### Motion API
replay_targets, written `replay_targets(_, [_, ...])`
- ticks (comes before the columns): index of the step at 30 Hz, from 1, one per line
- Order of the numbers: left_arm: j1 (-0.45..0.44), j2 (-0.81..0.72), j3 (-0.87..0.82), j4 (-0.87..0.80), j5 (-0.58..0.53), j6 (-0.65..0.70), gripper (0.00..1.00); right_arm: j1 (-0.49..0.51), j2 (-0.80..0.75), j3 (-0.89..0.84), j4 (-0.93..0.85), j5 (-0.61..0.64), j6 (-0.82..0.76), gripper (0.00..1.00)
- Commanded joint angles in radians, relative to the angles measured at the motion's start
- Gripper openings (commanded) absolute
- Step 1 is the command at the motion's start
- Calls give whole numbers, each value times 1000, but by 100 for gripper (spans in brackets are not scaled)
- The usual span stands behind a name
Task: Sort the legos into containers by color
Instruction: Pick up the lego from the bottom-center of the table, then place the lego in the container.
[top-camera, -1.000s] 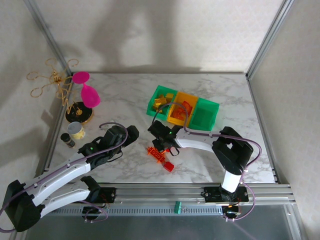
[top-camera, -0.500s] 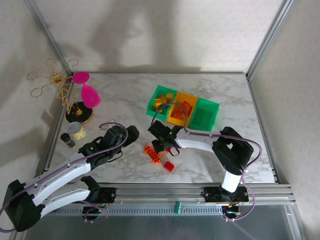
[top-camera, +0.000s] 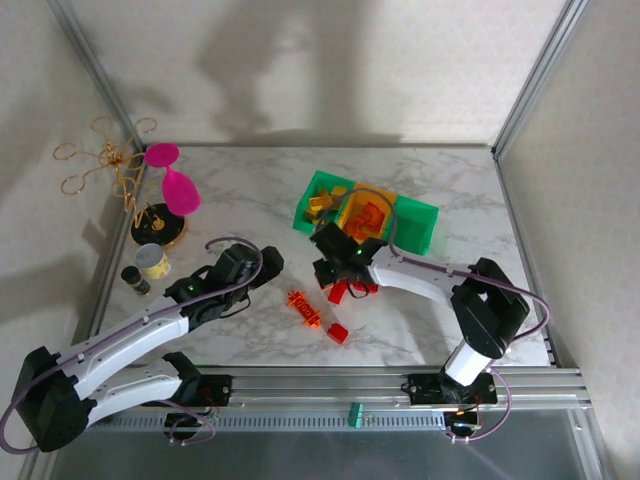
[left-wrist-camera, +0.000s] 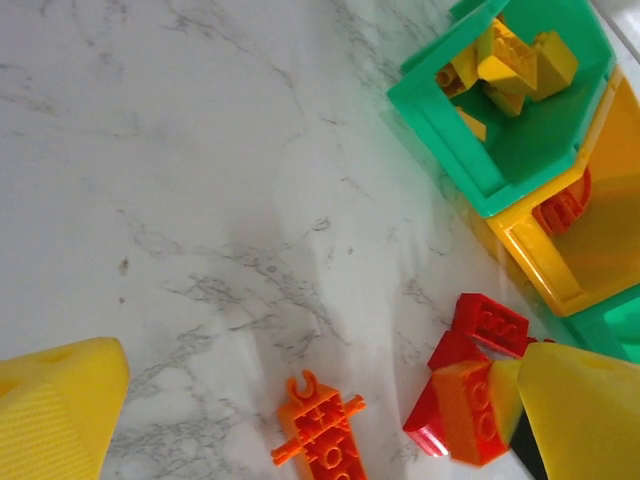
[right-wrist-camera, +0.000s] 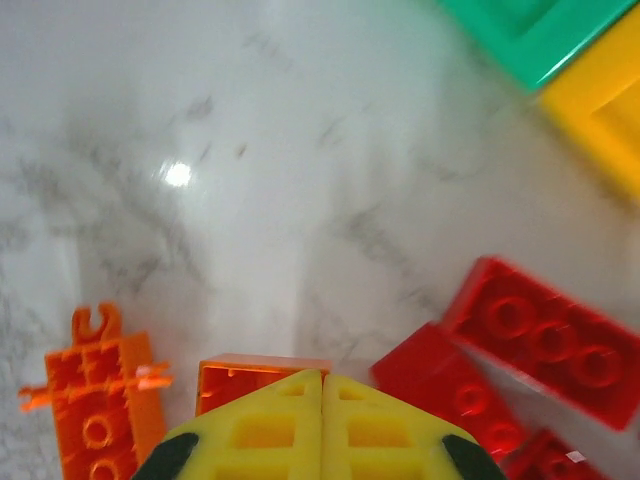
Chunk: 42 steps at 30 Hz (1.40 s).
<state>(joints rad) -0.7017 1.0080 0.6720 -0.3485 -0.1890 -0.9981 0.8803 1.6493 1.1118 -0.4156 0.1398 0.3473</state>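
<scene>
On the marble table (top-camera: 240, 200), the left end effector (top-camera: 262, 263) hovers with fingers spread. An orange lego plate (left-wrist-camera: 320, 440) lies loose. The right end effector (right-wrist-camera: 322, 385), fingers pressed together, has its tips against an orange lego block (right-wrist-camera: 255, 375) beside red legos (right-wrist-camera: 545, 335), near the containers (top-camera: 307, 200).

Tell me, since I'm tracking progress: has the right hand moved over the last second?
Yes. The right hand has moved up and a little farther out, toward the containers, judged against the lone red brick.
</scene>
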Motion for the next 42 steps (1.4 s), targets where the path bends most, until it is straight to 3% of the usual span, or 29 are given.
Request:
replay_targets(1, [-7,36,53,33,14,27,100,-77,-38,62,-3,50,-29,0])
replay_targets(7, [-7,110,99,73,50,57,100,-305,15,191,21,3,-66,0])
replay_targets(11, [-7,138,118,97,46,71,100,-391,89,249,46,43,-70,0])
replay_targets(14, [-7,157,142,98,21,85,100,-452,170,294,71,-5,-59,0])
replay_targets(17, [-6,176,169,101,26,97,100,-470,238,350,88,-20,-73,5])
replay_targets(20, [-7,186,185,99,34,108,100,-480,271,387,104,-39,-81,17])
replay_targets(29, [-6,149,172,79,39,108,100,-435,153,332,84,-109,-91,32])
replay_targets(42, [-7,1,21,-27,8,52,100,-137,-128,2,36,-86,-87,50])
